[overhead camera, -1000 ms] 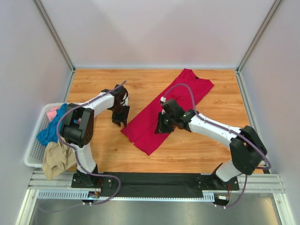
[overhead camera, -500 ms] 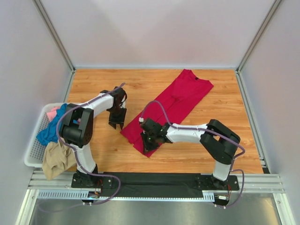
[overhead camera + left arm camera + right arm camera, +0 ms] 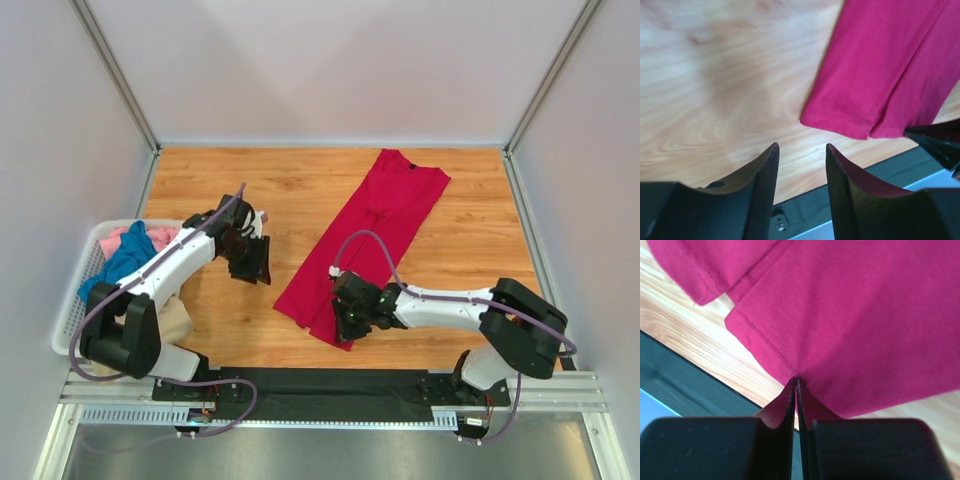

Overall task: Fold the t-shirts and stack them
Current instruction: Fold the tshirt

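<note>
- Red t-shirt (image 3: 375,225): one item, folded lengthwise into a long narrow strip. It lay flat on the wooden table (image 3: 230,185), running diagonally from the far right corner area down toward the near middle. The neck end, with a small dark mark, pointed away from the arms, and the hem end lay nearest the black base rail.
- Right gripper (image 3: 345,322): sat low at the near hem of the red t-shirt. In the wrist view its fingers (image 3: 791,400) were pressed together with a pinch of the hem's edge caught between them, and the cloth (image 3: 855,315) puckered up into the tips.
- Left gripper (image 3: 255,262): sat over bare wood just to the left of the strip, apart from it. Its fingers (image 3: 765,170) stood spread with nothing between them. The wrist view showed the shirt's corner (image 3: 885,70) lying beyond the tips, not touched.
- White basket (image 3: 68,318): stood at the left edge of the table, beside the left arm.
- Teal t-shirt (image 3: 126,256): lay bunched in the basket, uppermost.
- Pink t-shirt (image 3: 114,238): lay crumpled at the far end of the basket, partly under the teal one.
- Tan t-shirt (image 3: 178,322): lay at the basket's near right side, mostly hidden by the left arm.
</note>
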You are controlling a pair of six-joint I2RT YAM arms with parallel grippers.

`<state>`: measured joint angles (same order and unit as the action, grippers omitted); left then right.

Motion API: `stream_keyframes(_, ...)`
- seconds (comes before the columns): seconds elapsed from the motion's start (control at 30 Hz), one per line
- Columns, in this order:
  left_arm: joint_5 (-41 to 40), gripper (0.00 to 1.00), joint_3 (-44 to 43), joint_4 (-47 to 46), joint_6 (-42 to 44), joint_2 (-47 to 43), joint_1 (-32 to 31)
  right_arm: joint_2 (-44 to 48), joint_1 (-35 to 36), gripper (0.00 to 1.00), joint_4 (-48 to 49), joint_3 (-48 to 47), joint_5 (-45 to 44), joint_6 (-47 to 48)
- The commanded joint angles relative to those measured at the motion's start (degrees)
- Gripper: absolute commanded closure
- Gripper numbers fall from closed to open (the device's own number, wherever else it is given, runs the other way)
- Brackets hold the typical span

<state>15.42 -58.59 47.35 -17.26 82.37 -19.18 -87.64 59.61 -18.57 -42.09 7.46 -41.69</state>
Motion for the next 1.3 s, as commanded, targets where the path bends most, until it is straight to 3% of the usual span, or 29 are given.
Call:
stream_keyframes(0.0,6.8,0.5,5.7,-4.4,-3.7,-5.0,-3.1,5.3,0.5,0.94,-6.4,4.9,-3.9,-1.4)
stream_keyframes(0.17,6.2,0.48,11.0,-10.3,-8.6,-6.3,-7.4,18.2,0.8,0.85,-12.8,6.8,-5.8,-5.8)
stream_keyframes(0.3,10.0,0.46,15.0,-16.8,-10.3,-5.0,-7.6,25.5,0.7,0.68,-16.8,7.2,-10.1,-11.8)
stream_keyframes(0.4,12.0,0.44,15.6,-20.7,-10.7,-2.4,-7.6,27.5,0.7,0.64,-17.0,8.9,-11.2,-16.4)
stream_keyframes(0.7,7.7,0.46,15.3,-21.6,-10.7,4.9,-9.7,24.6,0.7,0.61,-9.8,13.6,-10.7,-24.2)
stream_keyframes(0.93,3.8,0.61,15.5,-20.7,-11.3,5.8,-12.5,22.1,0.7,0.64,-8.1,16.3,-11.3,-24.8)
stream_keyframes(1.13,0.9,1.0,14.8,-18.8,-11.8,7.5,-14.2,24.6,0.8,0.7,-9.9,16.9,-12.0,-25.1)
stream_keyframes(1.27,-4.0,1.0,14.0,-16.1,-12.8,6.6,-15.4,27.1,0.7,0.71,-13.1,16.0,-13.0,-25.1)
